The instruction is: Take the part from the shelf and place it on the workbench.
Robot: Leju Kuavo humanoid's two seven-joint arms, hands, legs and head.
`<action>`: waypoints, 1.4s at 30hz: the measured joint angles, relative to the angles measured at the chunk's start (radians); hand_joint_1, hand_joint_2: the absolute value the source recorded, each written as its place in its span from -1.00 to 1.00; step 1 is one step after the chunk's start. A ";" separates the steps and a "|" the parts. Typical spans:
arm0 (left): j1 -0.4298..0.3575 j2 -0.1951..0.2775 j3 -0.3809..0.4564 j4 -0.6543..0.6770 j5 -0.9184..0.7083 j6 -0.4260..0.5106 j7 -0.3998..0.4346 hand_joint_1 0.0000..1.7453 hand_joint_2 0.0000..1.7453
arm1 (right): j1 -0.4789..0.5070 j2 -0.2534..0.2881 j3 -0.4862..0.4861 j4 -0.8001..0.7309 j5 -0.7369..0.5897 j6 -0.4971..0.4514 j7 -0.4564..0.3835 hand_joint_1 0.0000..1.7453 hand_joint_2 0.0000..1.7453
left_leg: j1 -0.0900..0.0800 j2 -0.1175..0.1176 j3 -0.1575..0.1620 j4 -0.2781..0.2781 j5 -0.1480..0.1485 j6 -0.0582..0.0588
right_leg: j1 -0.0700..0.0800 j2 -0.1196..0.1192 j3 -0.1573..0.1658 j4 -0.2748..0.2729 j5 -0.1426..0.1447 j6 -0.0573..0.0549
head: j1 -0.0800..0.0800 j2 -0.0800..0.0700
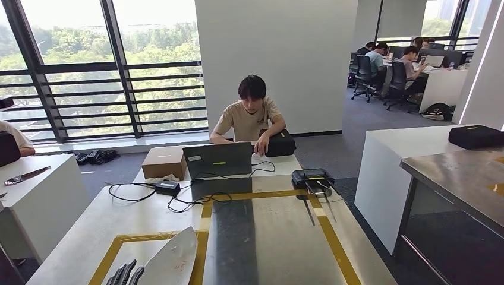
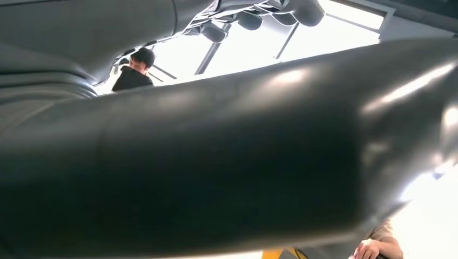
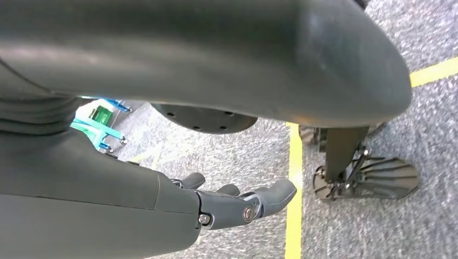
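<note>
- One pale, leaf-shaped metal part (image 1: 172, 259) is held by the left robot hand (image 1: 126, 274) at the near edge of the desk (image 1: 279, 237); dark fingers are seen at its lower left, and the part is raised over the yellow-taped area.
- In the left wrist view, the robot's own arm is seen close up as a dark curved surface.
- The right robot hand (image 3: 237, 202) is seen hanging above grey carpet crossed by a yellow floor line (image 3: 294, 216); its fingers are loosely curled apart and nothing is held.
- Farther along the desk, a laptop (image 1: 217, 159), a cardboard box (image 1: 164, 161), black cables (image 1: 178, 199) and a small black device (image 1: 310, 177) are laid out.
- A person (image 1: 249, 116) is seated behind the laptop, one hand resting on a black bag (image 1: 278, 142).
</note>
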 joint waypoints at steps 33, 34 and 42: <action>0.101 0.006 0.077 -0.073 -0.049 -0.023 0.035 -1.00 -1.00 | -0.005 0.001 -0.001 0.000 0.007 0.007 0.016 -1.00 -1.00 | 0.015 -0.004 0.090 -0.093 -0.016 -0.040 | -0.013 -0.003 -0.014 -0.029 0.056 0.029 | -0.003 0.000; 0.106 0.006 0.081 -0.074 -0.048 -0.022 0.035 -1.00 -1.00 | -0.005 0.001 -0.001 0.000 0.006 0.007 0.015 -1.00 -1.00 | 0.011 -0.004 0.086 -0.099 -0.011 -0.030 | -0.015 -0.002 -0.014 -0.034 0.066 0.037 | -0.002 0.000; 0.136 0.003 0.096 -0.075 -0.034 -0.019 0.035 -1.00 -1.00 | 0.001 0.000 -0.001 0.000 0.004 0.005 0.034 -1.00 -1.00 | 0.001 0.007 -0.018 -0.099 0.083 0.017 | -0.012 0.002 -0.074 0.244 -0.136 0.053 | 0.005 0.000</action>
